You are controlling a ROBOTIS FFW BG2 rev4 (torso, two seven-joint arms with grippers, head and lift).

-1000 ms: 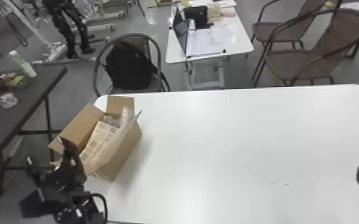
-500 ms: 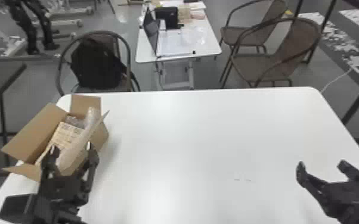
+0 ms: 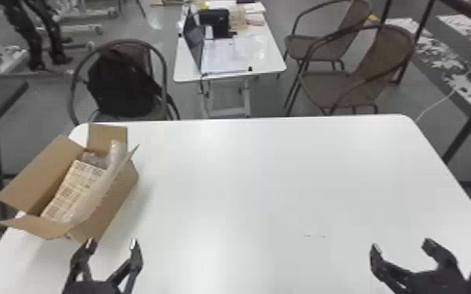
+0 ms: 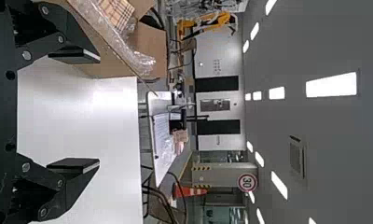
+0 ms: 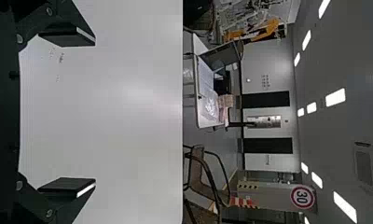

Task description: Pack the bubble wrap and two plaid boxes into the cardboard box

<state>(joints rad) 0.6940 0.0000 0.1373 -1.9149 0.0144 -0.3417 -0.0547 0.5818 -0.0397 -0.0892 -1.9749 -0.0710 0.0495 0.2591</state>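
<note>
White table (image 3: pixel 266 176) seen from above, w/ an open cardboard box (image 3: pixel 120 192) at its left side, flaps spread outward. Inside the box lie plaid packaging (image 3: pixel 75 187) — can't tell if it's one box or two — and clear bubble wrap (image 3: pixel 116 154), which runs along the box's right side & bunches at the far end. L gripper (image 3: pixel 112 245) is near the box's near end, its fingers spread partway apart. R gripper (image 3: pixel 402 246) is over the table's near right part, well apart from the box — fingers also spread. Bkgd: a black bag (image 3: pixel 123 88) on a chair (image 3: pixel 75 84), plus a laptop (image 3: pixel 194 39) on a smaller table (image 3: pixel 264 68).
</note>
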